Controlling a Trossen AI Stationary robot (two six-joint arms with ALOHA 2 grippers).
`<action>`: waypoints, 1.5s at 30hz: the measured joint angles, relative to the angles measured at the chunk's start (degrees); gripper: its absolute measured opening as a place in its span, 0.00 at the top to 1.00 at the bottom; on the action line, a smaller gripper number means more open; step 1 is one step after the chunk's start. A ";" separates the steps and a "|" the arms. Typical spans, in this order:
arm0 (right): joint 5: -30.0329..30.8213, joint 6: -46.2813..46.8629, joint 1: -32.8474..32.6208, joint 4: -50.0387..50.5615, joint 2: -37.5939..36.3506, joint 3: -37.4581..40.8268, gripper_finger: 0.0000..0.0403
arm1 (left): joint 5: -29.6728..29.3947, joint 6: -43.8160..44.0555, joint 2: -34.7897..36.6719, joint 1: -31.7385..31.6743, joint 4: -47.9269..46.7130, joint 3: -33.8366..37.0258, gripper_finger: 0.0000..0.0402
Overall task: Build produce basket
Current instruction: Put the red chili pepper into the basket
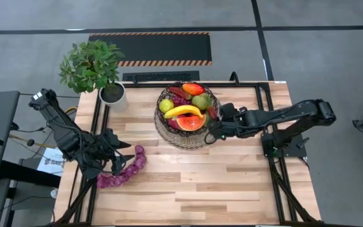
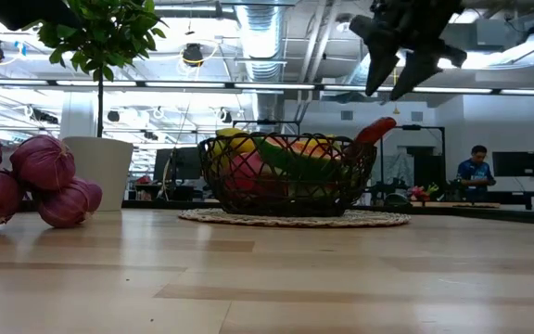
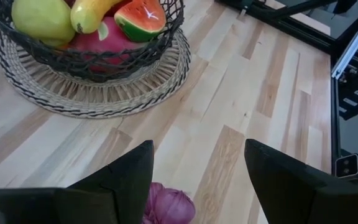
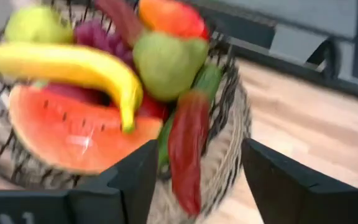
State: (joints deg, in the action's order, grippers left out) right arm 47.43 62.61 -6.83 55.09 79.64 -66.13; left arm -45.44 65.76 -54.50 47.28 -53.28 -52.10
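Observation:
The dark wire basket (image 1: 162,123) stands on its tan wicker base at the table's far middle. It holds produce: a banana (image 1: 184,111), a watermelon slice (image 1: 191,122), green fruits and a red pepper (image 4: 186,146). The pepper leans over the rim on the basket's right side (image 2: 378,130). My right gripper (image 2: 392,90) hangs open just above and to the right of that pepper, with nothing between its fingers (image 4: 199,149). A long purple string (image 1: 123,171) lies on the table at the left. My left gripper (image 1: 123,151) hovers open over the string's far end (image 3: 169,205).
A leafy plant (image 1: 92,64) in a white pot (image 1: 113,94) stands at the far left corner. Black frame rails run along the table's sides (image 1: 276,170). The middle and right of the near half of the wooden top (image 1: 219,183) are bare. A person (image 2: 476,169) shows far behind the table.

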 joint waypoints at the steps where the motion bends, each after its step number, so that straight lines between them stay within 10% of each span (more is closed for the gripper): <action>1: -1.55 -0.31 0.00 0.40 -0.30 0.00 0.37 | -0.22 0.02 0.00 0.00 0.01 0.00 0.41; 23: -8.08 -1.63 -0.63 2.09 7.32 0.01 0.32 | -0.21 0.72 0.02 -0.01 0.01 0.00 0.41; 45: -9.34 -3.14 0.92 1.23 7.73 0.02 0.91 | 0.17 0.98 0.02 -0.01 0.01 0.00 0.41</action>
State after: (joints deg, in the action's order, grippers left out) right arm 38.09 59.47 -5.91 56.31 87.37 -66.11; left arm -45.28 66.74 -54.48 47.27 -53.28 -52.10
